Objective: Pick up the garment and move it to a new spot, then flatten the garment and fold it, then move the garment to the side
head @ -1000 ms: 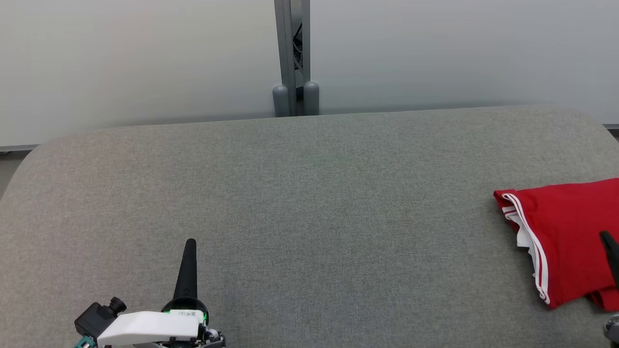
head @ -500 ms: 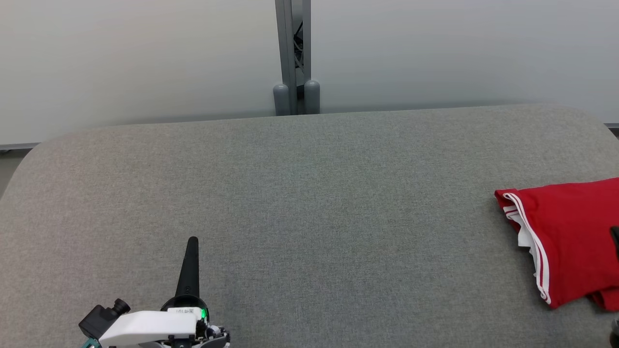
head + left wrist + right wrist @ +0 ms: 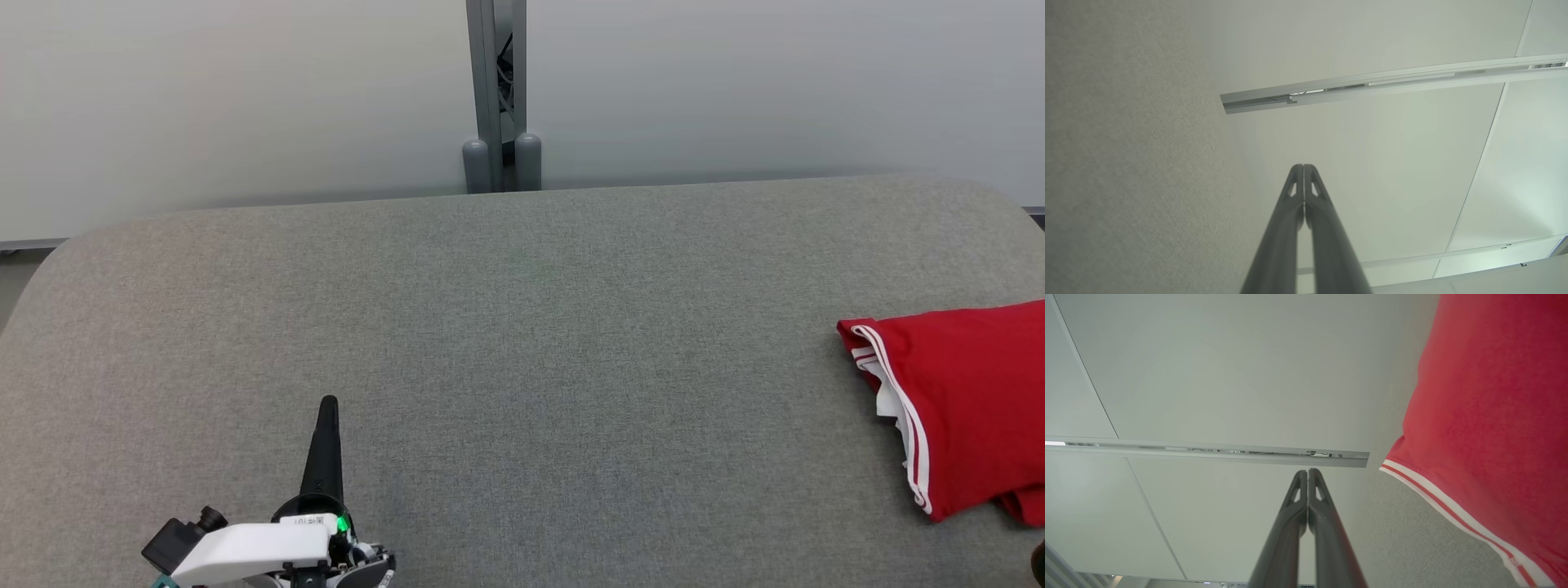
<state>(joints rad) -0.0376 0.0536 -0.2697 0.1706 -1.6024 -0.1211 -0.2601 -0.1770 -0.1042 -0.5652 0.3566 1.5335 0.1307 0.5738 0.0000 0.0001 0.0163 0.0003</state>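
The garment [image 3: 959,400] is red with white stripes along its hem, folded and lying flat at the right edge of the grey padded table [image 3: 522,343]. In the right wrist view the garment [image 3: 1490,416] lies close beside my right gripper [image 3: 1307,471], whose fingers are pressed together on nothing, apart from the cloth. My left gripper [image 3: 328,404] is at the lower left of the head view, far from the garment, fingers together and pointing up the view. In its own wrist view the left gripper [image 3: 1303,166] is shut and empty beside the grey table surface [image 3: 1126,163].
A pale partition wall [image 3: 245,90] runs behind the table, with a grey metal post [image 3: 495,90] at its middle. The table's far left corner [image 3: 57,253] is rounded.
My right gripper's dark fingertip, seen over the garment's lower right a second ago, has dropped out of the head view. The left gripper has edged slightly right and up. The garment lies as before.
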